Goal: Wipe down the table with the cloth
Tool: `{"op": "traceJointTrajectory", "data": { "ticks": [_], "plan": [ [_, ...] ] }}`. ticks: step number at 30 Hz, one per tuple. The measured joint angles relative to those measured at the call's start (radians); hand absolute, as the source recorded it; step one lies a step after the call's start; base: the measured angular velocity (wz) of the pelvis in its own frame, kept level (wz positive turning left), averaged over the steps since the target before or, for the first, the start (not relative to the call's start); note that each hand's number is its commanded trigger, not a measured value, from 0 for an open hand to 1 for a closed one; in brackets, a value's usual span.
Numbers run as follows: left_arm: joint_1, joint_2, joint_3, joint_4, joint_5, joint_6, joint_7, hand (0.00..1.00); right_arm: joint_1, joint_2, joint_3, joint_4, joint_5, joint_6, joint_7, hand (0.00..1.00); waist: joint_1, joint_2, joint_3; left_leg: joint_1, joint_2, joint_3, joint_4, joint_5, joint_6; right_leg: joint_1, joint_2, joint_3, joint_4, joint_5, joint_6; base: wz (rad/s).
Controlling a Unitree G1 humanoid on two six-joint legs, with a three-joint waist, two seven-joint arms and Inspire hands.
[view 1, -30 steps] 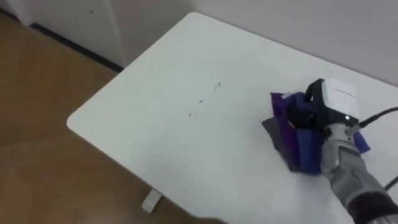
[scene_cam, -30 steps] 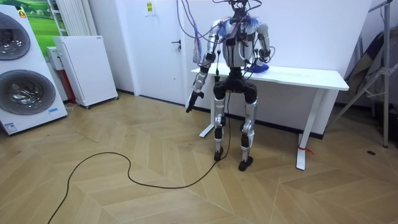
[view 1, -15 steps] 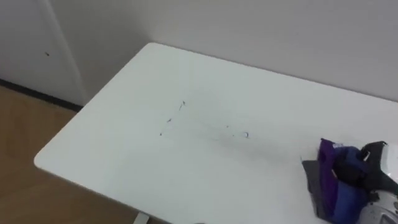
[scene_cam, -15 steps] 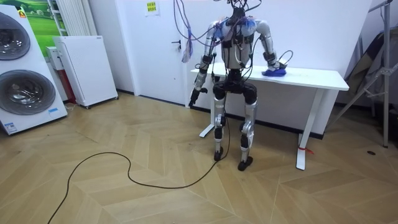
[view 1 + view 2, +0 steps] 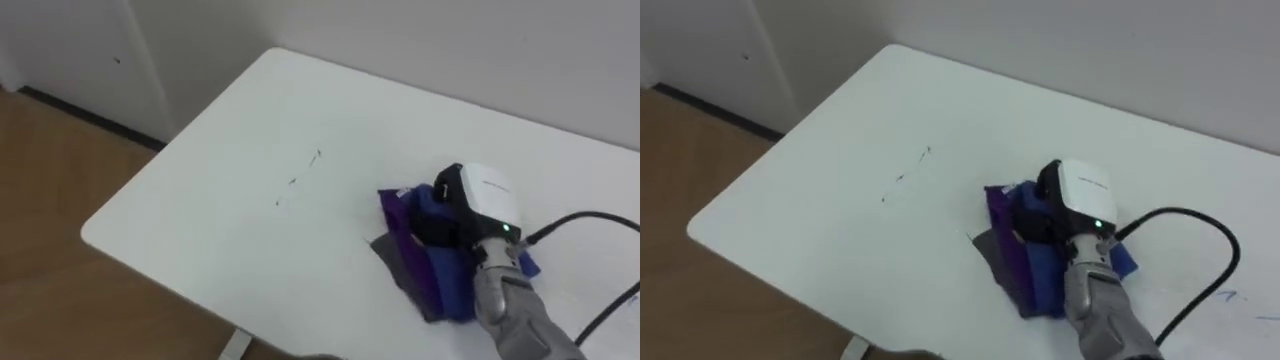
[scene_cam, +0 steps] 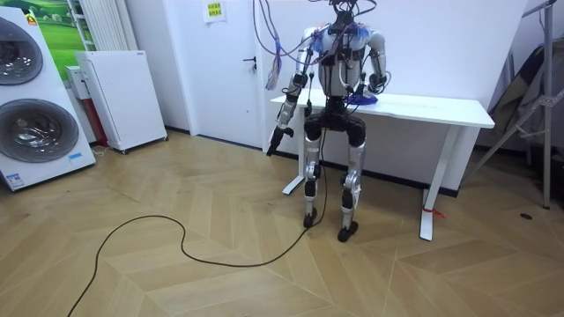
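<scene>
1. Standing at the white table [image 6: 441, 110], the robot rests its right hand [image 5: 485, 200] on the purple and blue cloth [image 5: 405, 228].
2. The cloth lies bunched under and in front of that hand, on the table top.
3. Whether the hand grips the cloth cannot be told.
4. Small dark marks [image 5: 298, 180] sit left of the hand, apart from the cloth.
5. The left hand [image 6: 275, 141] hangs low by the table's end; it is open.

The right robot hand [image 5: 487, 198] is resting on top of a bunched purple and blue cloth [image 5: 425, 265] toward the right side of the white bench [image 5: 230, 250]. Faint dark marks [image 5: 298, 180] are showing near the bench's middle, left of the cloth and apart from it.
</scene>
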State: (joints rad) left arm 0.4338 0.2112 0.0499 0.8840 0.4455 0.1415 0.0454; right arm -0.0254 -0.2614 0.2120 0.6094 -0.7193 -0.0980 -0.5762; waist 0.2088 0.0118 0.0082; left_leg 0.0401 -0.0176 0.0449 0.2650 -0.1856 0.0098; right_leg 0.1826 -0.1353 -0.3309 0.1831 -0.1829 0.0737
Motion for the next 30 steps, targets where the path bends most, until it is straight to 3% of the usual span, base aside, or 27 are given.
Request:
{"op": "traceJointTrajectory", "data": {
  "ticks": [1,5,6,9,13,15,17,18,20,21,22,23,24,26,28,30],
  "plan": [
    [0.006,0.0,0.012,0.001,0.0,0.0,0.004,0.0,0.022,-0.001,-0.022,0.001,0.003,-0.011,-0.021,1.0,-0.011,-0.001,-0.0002,0.01,-0.002,0.0,-0.005,-0.001,0.001,0.009,-0.001,0.0,-0.003,0.0,0.0,0.0],
    [0.022,0.001,0.091,0.005,0.03,-0.009,0.04,0.0,0.204,-0.007,-0.214,0.019,0.075,-0.056,-0.156,1.0,-0.086,-0.009,-0.0227,0.058,-0.011,0.011,-0.03,-0.016,0.016,0.053,-0.009,0.002,-0.012,0.006,0.011,-0.11],
    [0.027,0.001,0.111,0.0,0.03,-0.011,0.043,0.0,0.235,-0.014,-0.267,0.034,0.091,-0.059,-0.178,1.0,-0.108,-0.011,-0.0333,0.062,-0.012,0.018,-0.027,-0.023,0.019,0.057,-0.012,0.003,-0.012,0.005,0.013,-0.08],
    [0.024,-0.001,0.148,-0.01,0.051,-0.02,0.053,0.0,0.287,-0.032,-0.355,0.053,0.092,-0.063,-0.189,1.0,-0.127,-0.017,-0.037,0.081,-0.011,0.035,-0.023,-0.035,0.023,0.066,-0.016,0.001,-0.012,0.009,0.023,-0.27],
    [0.01,-0.007,0.129,-0.026,0.058,-0.019,0.054,0.0,0.278,-0.04,-0.353,0.068,0.093,-0.034,-0.184,1.0,-0.138,-0.019,-0.0355,0.088,-0.008,0.049,-0.009,-0.044,0.027,0.07,-0.019,0.006,-0.011,0.016,0.034,-0.17],
    [-0.013,-0.007,0.071,-0.022,0.057,-0.016,0.059,0.0,0.228,-0.04,-0.311,0.049,0.093,0.036,-0.162,1.0,-0.11,-0.012,-0.034,0.094,0.005,0.088,0.004,-0.055,0.022,0.061,-0.017,0.027,-0.008,0.018,0.036,-0.49],
    [-0.026,-0.014,0.034,-0.006,0.057,-0.017,0.061,0.0,0.188,-0.029,-0.27,0.032,0.084,0.096,-0.134,1.0,-0.072,-0.004,-0.0288,0.088,0.016,0.126,0.021,-0.067,0.019,0.038,-0.012,0.02,0.013,0.018,0.035,-0.72],
    [-0.058,-0.022,0.017,0.03,0.057,-0.016,0.061,0.0,0.157,-0.026,-0.224,-0.001,0.072,0.144,-0.096,1.0,-0.038,0.005,-0.0188,0.085,0.038,0.16,0.034,-0.076,0.013,0.007,-0.012,0.02,0.051,0.017,0.031,-0.81],
    [-0.09,-0.031,0.014,0.053,0.055,-0.017,0.061,0.0,0.082,-0.005,-0.126,-0.03,0.03,0.177,-0.032,1.0,0.015,0.014,-0.0095,0.06,0.057,0.195,0.066,-0.094,0.016,-0.055,-0.019,-0.007,0.112,0.014,0.012,-0.77],
    [-0.12,-0.032,0.009,0.079,0.049,-0.018,0.061,0.0,0.013,0.009,-0.062,-0.033,-0.013,0.179,0.011,1.0,0.043,0.02,0.0039,0.034,0.064,0.199,0.098,-0.102,0.018,-0.092,-0.028,-0.033,0.154,0.011,0.001,-0.54],
    [-0.135,-0.032,0.003,0.084,0.048,-0.016,0.061,0.0,-0.026,0.023,-0.032,-0.033,-0.034,0.181,0.03,1.0,0.052,0.018,0.0109,0.014,0.068,0.198,0.117,-0.106,0.021,-0.114,-0.032,-0.042,0.174,0.008,-0.002,-0.19],
    [-0.166,-0.032,0.003,0.086,0.048,-0.016,0.06,0.0,-0.102,0.053,0.026,-0.031,-0.051,0.181,0.056,1.0,0.074,0.023,0.0229,-0.029,0.078,0.197,0.154,-0.115,0.022,-0.156,-0.039,-0.063,0.2,0.008,-0.007,0.0],
    [-0.188,-0.03,0.003,0.087,0.048,-0.017,0.06,0.0,-0.166,0.081,0.061,-0.01,-0.076,0.17,0.072,1.0,0.098,0.025,0.0276,-0.069,0.091,0.198,0.183,-0.121,0.025,-0.187,-0.047,-0.088,0.208,0.014,-0.017,0.06],
    [-0.198,-0.027,0.003,0.087,0.048,-0.017,0.06,0.0,-0.234,0.101,0.091,0.036,-0.122,0.139,0.091,1.0,0.142,0.029,0.0279,-0.111,0.096,0.195,0.205,-0.125,0.029,-0.227,-0.07,-0.112,0.249,0.014,-0.016,0.19],
    [-0.191,-0.026,0.004,0.088,0.037,-0.018,0.06,0.0,-0.264,0.104,0.089,0.063,-0.141,0.133,0.095,1.0,0.17,0.034,0.0212,-0.133,0.095,0.192,0.223,-0.126,0.043,-0.262,-0.112,-0.11,0.334,0.018,-0.009,0.17],
    [-0.171,0.004,0.008,0.099,0.025,-0.017,0.06,0.0,-0.263,0.099,0.08,0.098,-0.096,0.126,0.058,1.0,0.178,0.034,0.0184,-0.136,0.098,0.176,0.233,-0.129,0.049,-0.288,-0.204,-0.078,0.427,0.003,0.011,0.17]
  ]
}}
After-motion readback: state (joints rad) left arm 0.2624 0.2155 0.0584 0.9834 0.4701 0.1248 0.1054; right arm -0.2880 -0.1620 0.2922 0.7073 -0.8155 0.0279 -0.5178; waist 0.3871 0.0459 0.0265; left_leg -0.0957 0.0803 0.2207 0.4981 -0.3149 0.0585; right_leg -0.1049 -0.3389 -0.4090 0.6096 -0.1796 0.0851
